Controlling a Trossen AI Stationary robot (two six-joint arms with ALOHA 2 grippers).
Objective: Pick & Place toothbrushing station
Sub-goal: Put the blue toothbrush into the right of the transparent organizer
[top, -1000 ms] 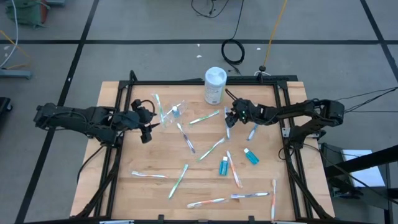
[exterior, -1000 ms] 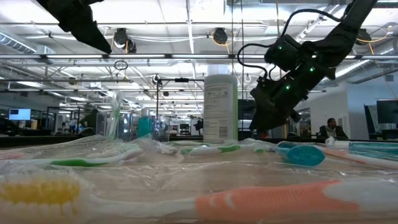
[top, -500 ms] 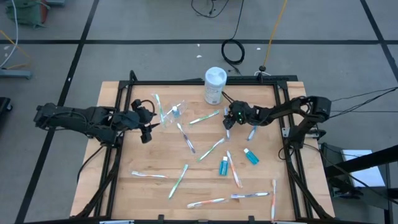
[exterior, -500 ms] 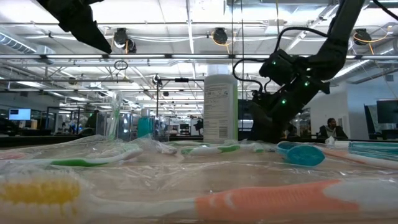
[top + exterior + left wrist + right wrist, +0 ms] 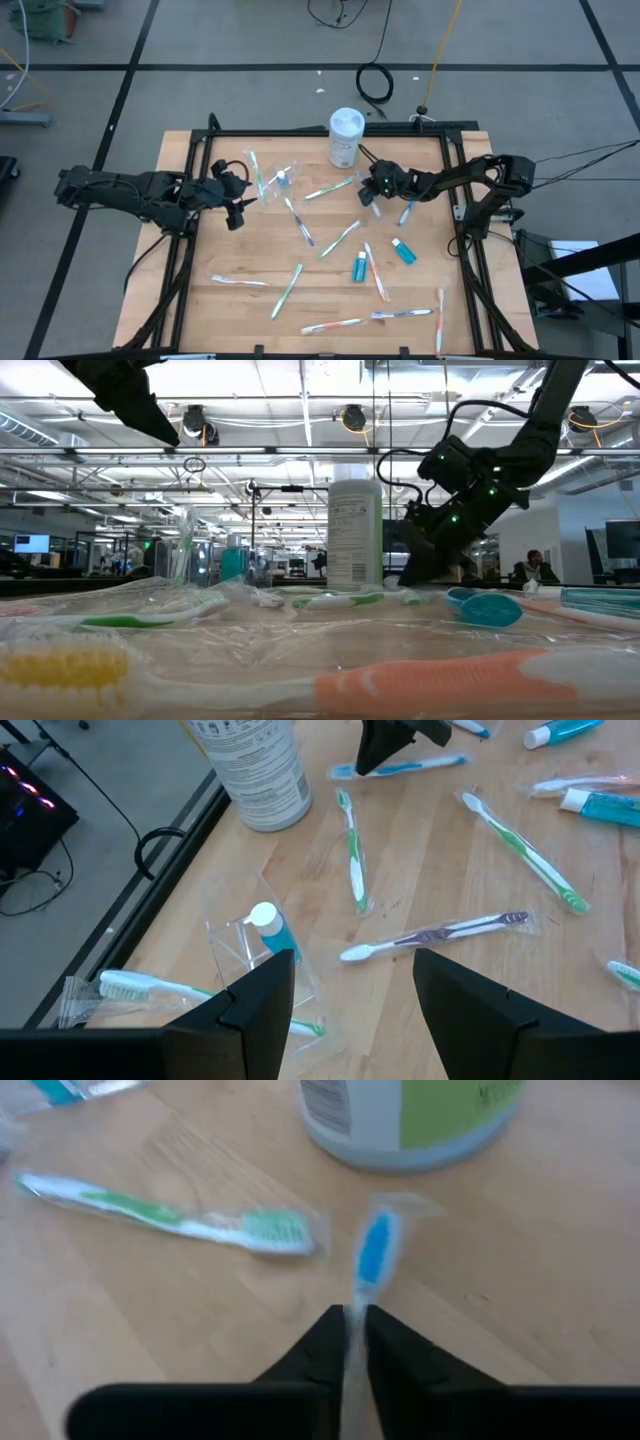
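Blue toothbrush (image 5: 374, 1248) in clear wrap: pinched by its handle between the two dark fingers of the right gripper (image 5: 354, 1318), head pointing toward the white canister (image 5: 346, 136). The jaws are closed tight on it. In the high view this gripper (image 5: 370, 191) sits right of table centre, just in front of the canister, with the brush close beside it.

Next to the held brush lies a green-and-white toothbrush (image 5: 180, 1217), flat on the wood, also near the canister base.

Clear plastic cup (image 5: 262, 948): on its side at the left rear of the table, a teal tube with a white cap (image 5: 268, 925) inside it. The left gripper (image 5: 243, 203) hovers just beside the cup, fingers about half open, nothing between them.

Two more teal tubes, one (image 5: 359, 266) and another (image 5: 403, 251), lie right of centre toward the front. Other toothbrushes are scattered over the wooden table (image 5: 200, 310): a purple-handled one (image 5: 440, 932) near the middle, an orange one (image 5: 332, 325) at the front edge, a green one (image 5: 287, 290) front of centre.

Low view: the right arm's gripper (image 5: 425, 565) comes down to the table surface right of the canister (image 5: 354, 535); a person sits far off in the background.
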